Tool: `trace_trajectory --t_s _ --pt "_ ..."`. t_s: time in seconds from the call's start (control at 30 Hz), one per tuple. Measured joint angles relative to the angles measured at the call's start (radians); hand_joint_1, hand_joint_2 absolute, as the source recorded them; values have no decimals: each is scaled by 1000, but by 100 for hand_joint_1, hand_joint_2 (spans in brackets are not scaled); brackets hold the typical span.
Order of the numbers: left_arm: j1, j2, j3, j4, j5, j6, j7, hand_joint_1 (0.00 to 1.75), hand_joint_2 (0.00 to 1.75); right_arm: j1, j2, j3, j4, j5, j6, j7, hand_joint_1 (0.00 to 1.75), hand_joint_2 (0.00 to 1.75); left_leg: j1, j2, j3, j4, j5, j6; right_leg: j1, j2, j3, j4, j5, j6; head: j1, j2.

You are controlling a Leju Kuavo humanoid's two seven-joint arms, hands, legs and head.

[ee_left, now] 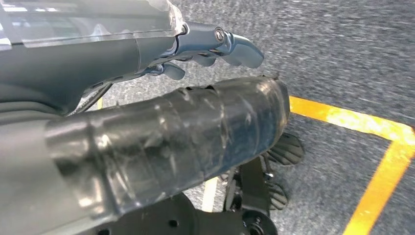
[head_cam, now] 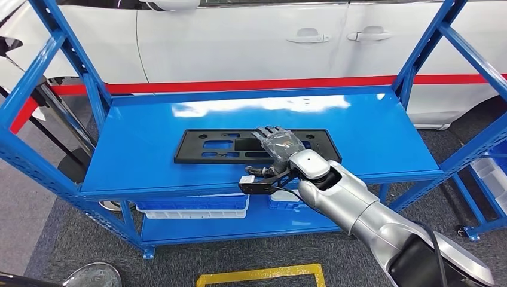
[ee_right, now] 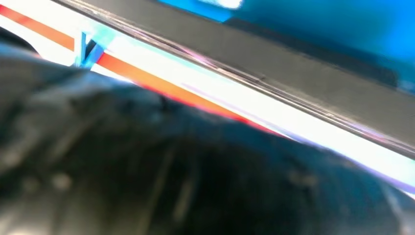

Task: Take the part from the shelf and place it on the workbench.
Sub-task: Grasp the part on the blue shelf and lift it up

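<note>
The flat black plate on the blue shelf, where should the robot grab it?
Probably by its long front edge, coming from the robot's side. The black plate lies flat on the shelf, thin and wide, and the right hand is already over that side.

Car workshop — blue shelf [head_cam: 382, 128], white car [head_cam: 239, 42]

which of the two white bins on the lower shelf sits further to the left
The wider white bin, under the left half of the black part. The other white bin sits further right, partly hidden behind the right hand and its arm.
</note>
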Motion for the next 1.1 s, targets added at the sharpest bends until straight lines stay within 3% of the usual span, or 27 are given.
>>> trace_trajectory --t_s 0.07,0.17,0.2,0.27,0.3,0.33,0.37,0.43,0.5,0.67,0.73,0.8,0.83,0.87,0.93,1.0,1.1 --pt "-2 -1 2 0 0 0 0 0 0 0 2 0 0 -9 -1 -3 0 0 -1 1 2 -3 -3 -10 6 0 12 -23 -8 -7 0 0" --pt "-3 0 7 0 -3 0 -1 0 0 5 7 0 2 -23 -4 -9 0 0 -2 3 -1 20 -23 -24 -3 2 30 -41 -9 -18 0 0" --pt "-2 1 9 0 -5 0 0 0 0 6 9 0 4 -27 -5 -12 0 0 -2 3 -21 62 -43 -27 -7 1 38 -47 -10 -23 -1 0" --pt "-1 1 12 0 -7 0 1 0 0 14 14 0 10 -31 -8 -16 0 0 -1 3 -94 191 -93 -31 -6 0 46 -49 -15 -30 -1 0" --pt "-1 1 13 0 -7 0 2 0 0 21 16 0 13 -33 -9 -18 0 0 0 4 -130 246 -105 -34 -6 0 49 -48 -19 -32 -1 0" --pt "-1 1 14 0 -7 1 2 0 0 27 17 1 16 -33 -10 -18 0 0 0 4 -152 272 -99 -35 -5 0 52 -47 -23 -32 -1 0" --pt "0 2 14 0 -7 1 3 0 0 32 19 1 19 -34 -11 -19 0 0 0 4 -154 257 -72 -36 -5 0 57 -45 -28 -31 -1 0" --pt "2 4 17 0 -8 2 4 0 0 36 21 1 24 -34 -13 -19 0 0 0 5 -111 138 10 -34 -6 1 67 -37 -41 -27 -1 0" --pt "2 5 21 0 -8 -1 5 0 0 36 22 1 28 -36 -17 -21 0 0 -2 6 -65 33 50 -28 -3 3 67 -25 -54 -17 -1 0" --pt "1 4 28 0 -7 -15 0 0 0 34 28 1 33 -49 -19 -30 0 0 -1 3 -49 2 44 -4 -2 2 57 2 -79 7 0 0" --pt "1 4 33 0 -6 -16 -4 0 0 33 29 1 35 -51 -19 -32 0 0 2 4 -45 -3 44 5 -8 2 13 95 -129 17 1 0" --pt "1 4 38 0 -6 -16 -6 0 0 37 29 1 38 -53 -18 -34 0 0 2 3 -44 -2 41 9 -12 1 -56 221 -175 24 1 0" --pt "1 4 40 0 -6 -17 -7 0 0 40 29 1 40 -54 -18 -35 0 0 2 2 -43 -2 40 10 -14 1 -78 253 -176 26 1 0" --pt "1 4 41 0 -6 -17 -8 0 0 43 29 1 41 -56 -18 -36 0 0 2 1 -41 -2 38 9 -15 1 -82 248 -156 25 1 0" --pt "2 3 43 0 -9 -17 -9 0 0 44 29 1 44 -61 -18 -36 0 0 2 0 -33 -2 34 6 -15 1 -37 134 -79 18 1 0" --pt "1 2 45 0 -14 -17 -9 0 0 42 29 1 44 -65 -18 -37 0 0 -1 0 -30 -2 30 -2 -8 1 15 14 -32 7 1 0" --pt "0 1 47 0 -20 -17 -8 0 0 42 29 1 45 -68 -18 -44 0 0 -1 1 -28 -5 29 -19 0 2 31 -25 -30 -5 0 0"
